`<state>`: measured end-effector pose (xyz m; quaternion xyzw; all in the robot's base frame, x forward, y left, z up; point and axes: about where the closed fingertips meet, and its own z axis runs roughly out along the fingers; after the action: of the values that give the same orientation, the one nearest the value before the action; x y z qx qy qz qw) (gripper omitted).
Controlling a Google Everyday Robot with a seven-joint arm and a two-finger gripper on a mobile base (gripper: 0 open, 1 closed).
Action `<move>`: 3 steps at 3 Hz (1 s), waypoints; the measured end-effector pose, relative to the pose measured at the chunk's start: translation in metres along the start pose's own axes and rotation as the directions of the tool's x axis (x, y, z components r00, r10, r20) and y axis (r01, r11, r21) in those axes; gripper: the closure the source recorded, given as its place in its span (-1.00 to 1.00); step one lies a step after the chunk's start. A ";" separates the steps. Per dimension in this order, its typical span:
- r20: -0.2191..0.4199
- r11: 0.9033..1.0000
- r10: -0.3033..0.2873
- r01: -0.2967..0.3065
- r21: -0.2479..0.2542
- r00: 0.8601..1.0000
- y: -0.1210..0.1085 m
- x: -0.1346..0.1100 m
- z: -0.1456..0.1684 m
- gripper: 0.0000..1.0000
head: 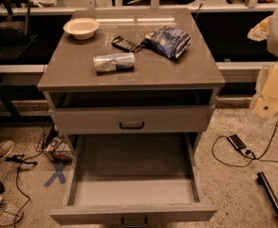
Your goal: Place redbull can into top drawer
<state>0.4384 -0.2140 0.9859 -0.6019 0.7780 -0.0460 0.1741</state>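
One can (114, 61) lies sideways on the cabinet top (72, 68), 12 o'clock of the open drawer (134, 191) | likely light, stiff, slick, prone to roll; grip mid-body | gripper (266, 103) at 3 o'clock edge, jaws: cannot tell

We see a dim, brown-tinted scene lit from above. Strips of glare cross the back of the cabinet top (72, 65); the slot (129, 99) beneath it lies in deep shadow. The gripper (265, 106), at the right edge, looks washed-out pale yellow.
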 end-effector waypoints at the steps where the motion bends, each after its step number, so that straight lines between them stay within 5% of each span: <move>1: 0.000 1.000 0.000 0.000 0.000 1.000 0.000 0.000 0.000 -1.00; 2: 0.026 1.000 0.004 -0.005 0.013 1.000 -0.006 -0.001 0.001 -1.00; 3: 0.134 1.000 0.000 -0.003 0.028 0.991 -0.046 -0.015 0.020 -1.00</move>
<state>0.4901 -0.2093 0.9831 -0.6006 0.7643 -0.0163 0.2343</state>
